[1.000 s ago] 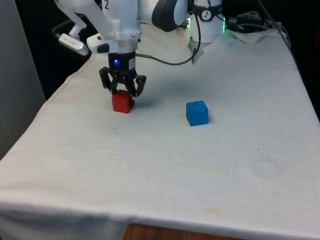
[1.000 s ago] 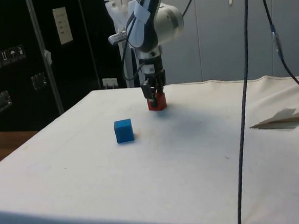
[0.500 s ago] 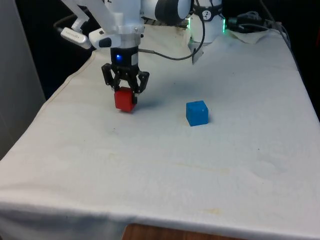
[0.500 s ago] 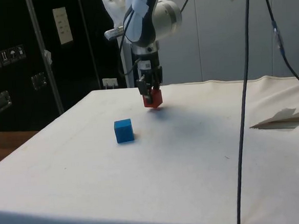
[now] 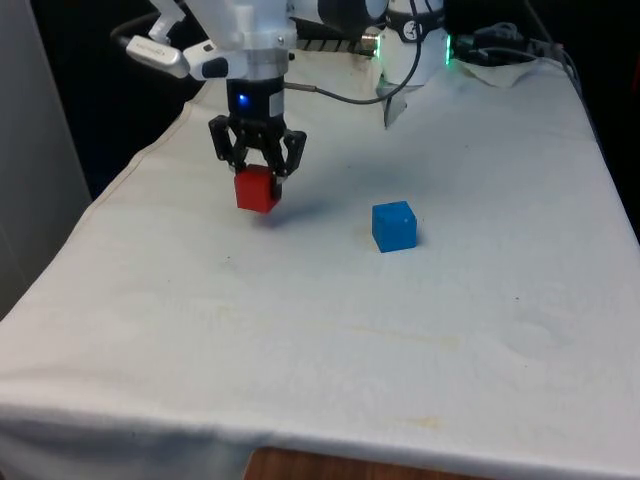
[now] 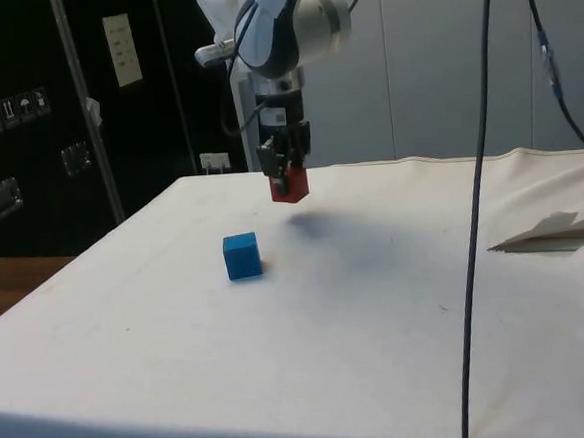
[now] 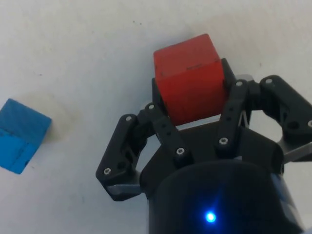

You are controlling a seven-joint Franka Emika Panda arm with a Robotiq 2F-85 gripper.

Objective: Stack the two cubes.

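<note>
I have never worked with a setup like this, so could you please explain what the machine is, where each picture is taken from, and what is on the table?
The machine is a white robot arm ending in a black two-finger gripper. One picture looks across the table towards the robot, one looks from the table's side, and one comes from a camera on the robot's wrist, looking down past the fingers. The table is covered with a white cloth. The gripper is shut on a red cube, holding it lifted off the cloth. A blue cube sits alone on the cloth, apart from the gripper, towards the front view's right. The job is to stack the two cubes.
</note>
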